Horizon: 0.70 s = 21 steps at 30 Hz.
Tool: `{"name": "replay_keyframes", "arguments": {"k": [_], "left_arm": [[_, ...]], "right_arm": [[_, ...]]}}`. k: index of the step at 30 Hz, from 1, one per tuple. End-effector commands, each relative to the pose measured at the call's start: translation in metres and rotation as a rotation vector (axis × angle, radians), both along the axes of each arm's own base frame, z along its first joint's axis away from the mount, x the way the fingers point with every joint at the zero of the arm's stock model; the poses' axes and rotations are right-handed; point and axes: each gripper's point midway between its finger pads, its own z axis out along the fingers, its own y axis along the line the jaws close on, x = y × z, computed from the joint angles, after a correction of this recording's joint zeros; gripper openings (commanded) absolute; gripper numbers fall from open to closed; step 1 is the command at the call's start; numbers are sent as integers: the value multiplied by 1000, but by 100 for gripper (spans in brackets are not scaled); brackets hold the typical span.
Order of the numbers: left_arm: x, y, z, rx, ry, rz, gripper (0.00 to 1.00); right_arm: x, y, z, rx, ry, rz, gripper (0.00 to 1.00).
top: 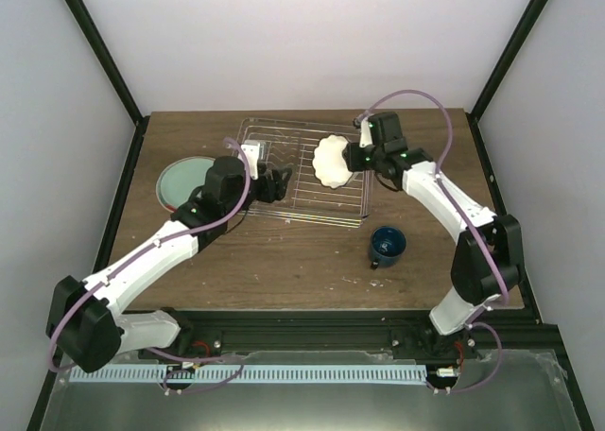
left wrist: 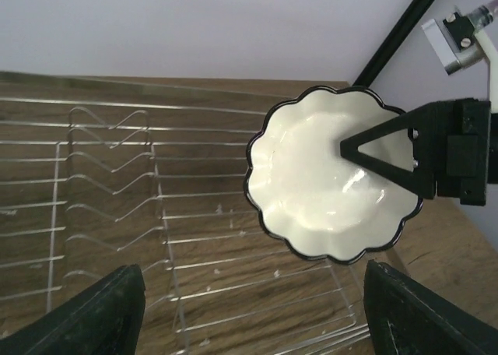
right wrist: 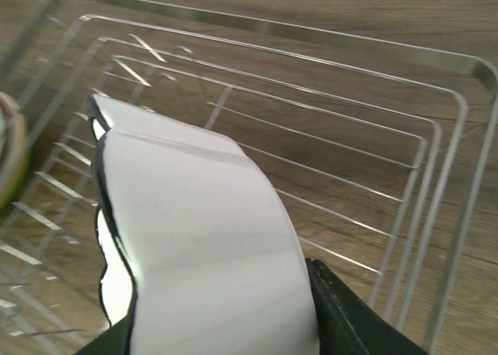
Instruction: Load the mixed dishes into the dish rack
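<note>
The brown wooden tabletop carries everything. Toward 12 o'clock of its middle lies the rectangular silver wire dish rack, flat and low-sided, with its rows of upright tines on the 9 o'clock half; no dish stands in those tines.

At 9 o'clock of the rack, a round pale-green plate lies flat on the wood, partly under the left arm and not yet loaded.

Over the rack's 3 o'clock half hangs the small white scalloped dish, glossy cream inside with a thin black wavy rim. It is tipped up on edge, hollow side facing 9 o'clock, probably so that it can go down standing between the wires and not lie flat. Whether its lower rim touches the wires, I cannot tell.

A dark blue mug stands at 5 o'clock of the rack, close beside it.

The right gripper is clenched on the dish's 3 o'clock rim, one finger across the inside. The left gripper waits at the rack's 9 o'clock edge, released and grasping nothing, likely kept clear of the descent.
</note>
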Motion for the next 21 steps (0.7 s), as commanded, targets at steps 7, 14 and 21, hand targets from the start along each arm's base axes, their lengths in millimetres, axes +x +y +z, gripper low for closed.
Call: {"name": "replay_keyframes", "arguments": {"k": [7,14,21], "left_arm": [[-13,27,-7,28,-6,62,79],[-19,37,-14,22,-5,75,80],[-21,43,-23,23,2,83,81]], "right_arm": [[39,-22,25,-438,-169,-272,22],[55,-24,26,-698,-235,-389,22],[71,-35,21,-947,-306,-468,22]]}}
